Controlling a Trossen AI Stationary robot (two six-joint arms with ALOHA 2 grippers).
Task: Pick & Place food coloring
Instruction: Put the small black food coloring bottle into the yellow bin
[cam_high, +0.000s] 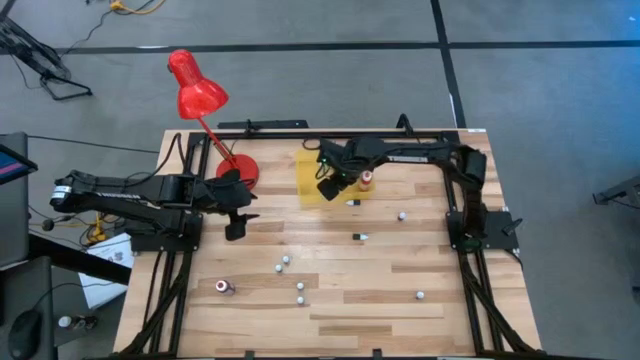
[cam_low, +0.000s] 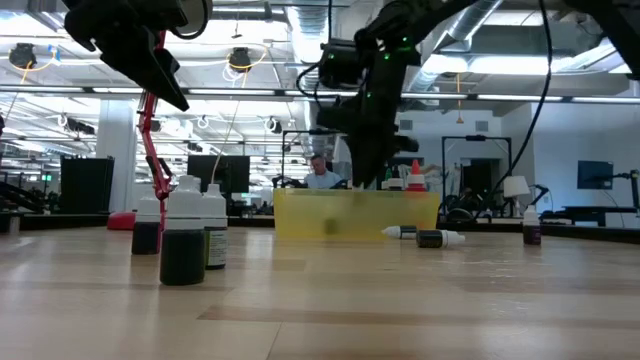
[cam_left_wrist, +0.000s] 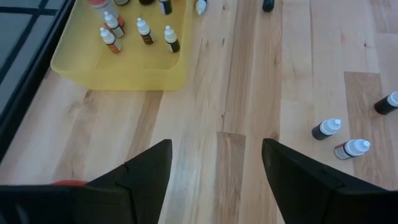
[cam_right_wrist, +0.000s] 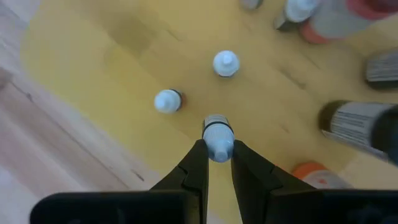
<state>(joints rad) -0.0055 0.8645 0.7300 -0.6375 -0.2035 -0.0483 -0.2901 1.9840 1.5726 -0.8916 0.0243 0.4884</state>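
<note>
A shallow yellow tray (cam_high: 312, 178) lies at the table's far middle, with several small food coloring bottles (cam_left_wrist: 140, 30) standing upright in it. My right gripper (cam_right_wrist: 217, 149) hangs over the tray (cam_right_wrist: 124, 56), pointing down, shut on one small bottle with a pale cap (cam_right_wrist: 217, 134). Two more bottles (cam_right_wrist: 226, 64) stand in the tray just beyond it. Other bottles (cam_high: 285, 263) are scattered over the near half of the table, some upright, some lying. My left gripper (cam_left_wrist: 214, 168) waits open above the table's left part, near the lamp's base. My right gripper pinches the small bottle by its pale cap end (cam_right_wrist: 218, 144) between its two fingertips, coming from above and pointing down. The bottle hangs below the fingers over the tray's floor. Whether its bottom touches the tray, I cannot tell.
A red desk lamp (cam_high: 198, 92) stands at the far left, its round base (cam_high: 243, 170) close to the tray. Loose bottles (cam_left_wrist: 326, 129) lie on the wood right of my left gripper. In the low view, three upright bottles (cam_low: 183, 240) stand close to the near edge.
</note>
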